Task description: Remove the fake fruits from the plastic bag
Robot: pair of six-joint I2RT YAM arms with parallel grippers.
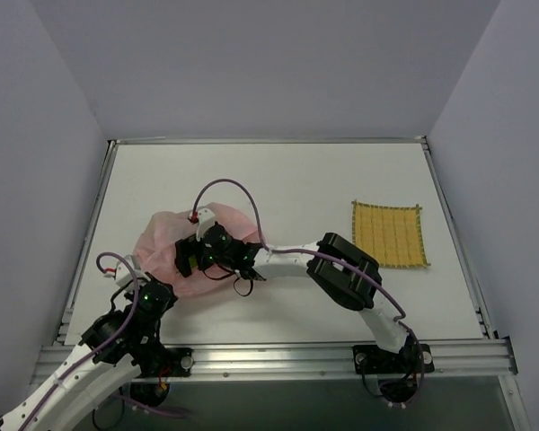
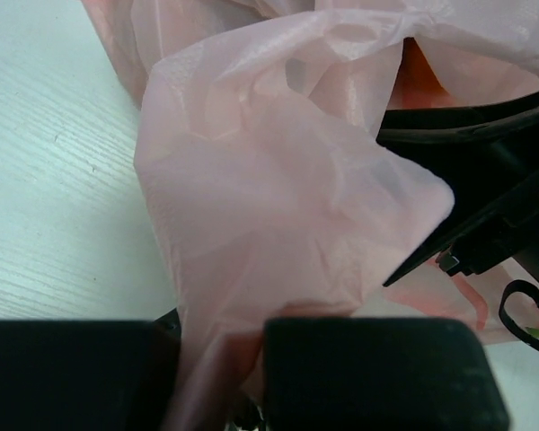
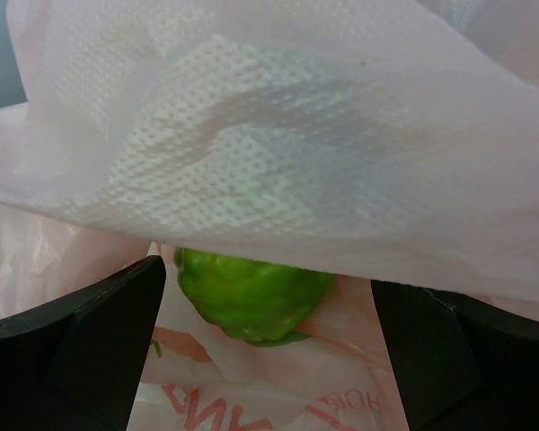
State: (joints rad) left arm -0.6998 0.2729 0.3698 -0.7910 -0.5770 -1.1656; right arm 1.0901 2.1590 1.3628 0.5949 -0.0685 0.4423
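The pink plastic bag [image 1: 166, 235] lies crumpled on the table at the left. My left gripper [image 2: 220, 359] is shut on a fold of the bag's film [image 2: 269, 180] at its near left edge. My right gripper [image 3: 265, 332] is open and reaches into the bag under a sheet of its film [image 3: 278, 135]. A lime-green fake fruit [image 3: 251, 292] lies inside on the bag's printed lower layer, between the two wide-apart fingers and a little ahead of them. An orange-red shape [image 2: 422, 76] shows through the film in the left wrist view. Other fruits are hidden.
A yellow woven mat [image 1: 389, 233] lies flat at the right of the white table [image 1: 296, 180]. The right arm [image 1: 346, 269] stretches across the middle toward the bag. Grey walls close in the table's sides and back.
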